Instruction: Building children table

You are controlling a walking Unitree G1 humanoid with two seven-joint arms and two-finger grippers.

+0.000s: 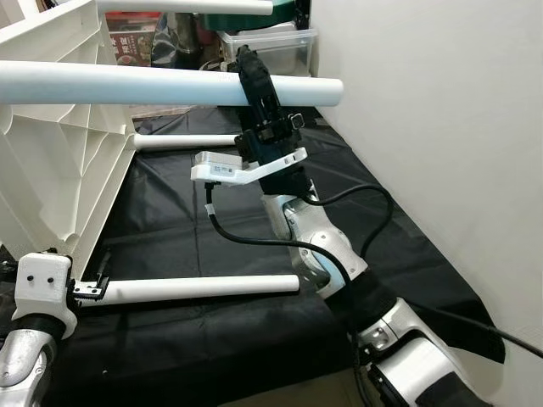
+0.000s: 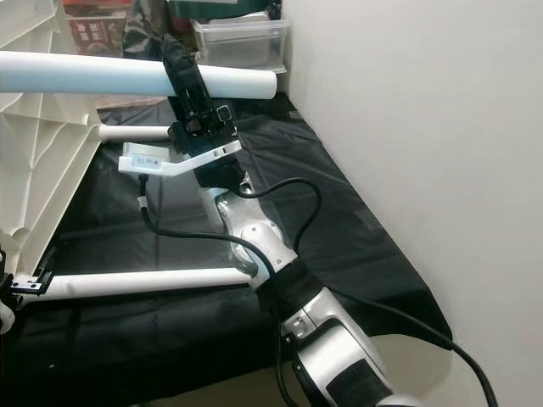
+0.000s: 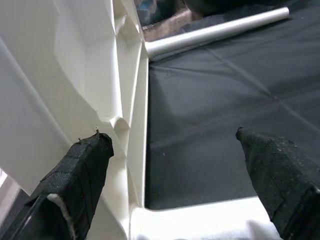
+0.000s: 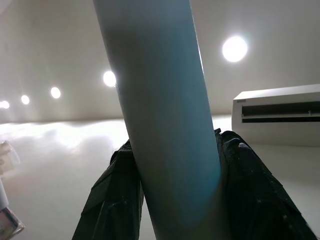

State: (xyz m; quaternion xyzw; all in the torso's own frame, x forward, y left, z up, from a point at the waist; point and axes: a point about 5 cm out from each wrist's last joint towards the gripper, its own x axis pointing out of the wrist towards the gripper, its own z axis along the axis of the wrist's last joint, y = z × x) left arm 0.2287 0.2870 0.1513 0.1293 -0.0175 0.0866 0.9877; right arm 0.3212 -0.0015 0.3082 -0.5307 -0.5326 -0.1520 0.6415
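I note a white wall (image 1: pixel 441 127) on my right and black sheeting (image 1: pixel 212 212) covering the work table, with the white children's table top (image 1: pixel 51 161) tipped on its side at my left, legs horizontal. My right gripper (image 1: pixel 252 80) is clamped around the upper table leg (image 1: pixel 153 85). My left gripper (image 3: pixel 175 165) stands wide at the top's rim, holding nothing.

I am seeing print on the red box (image 1: pixel 129 41) and my wrist camera's label (image 1: pixel 222 170), neither sharp enough to read.
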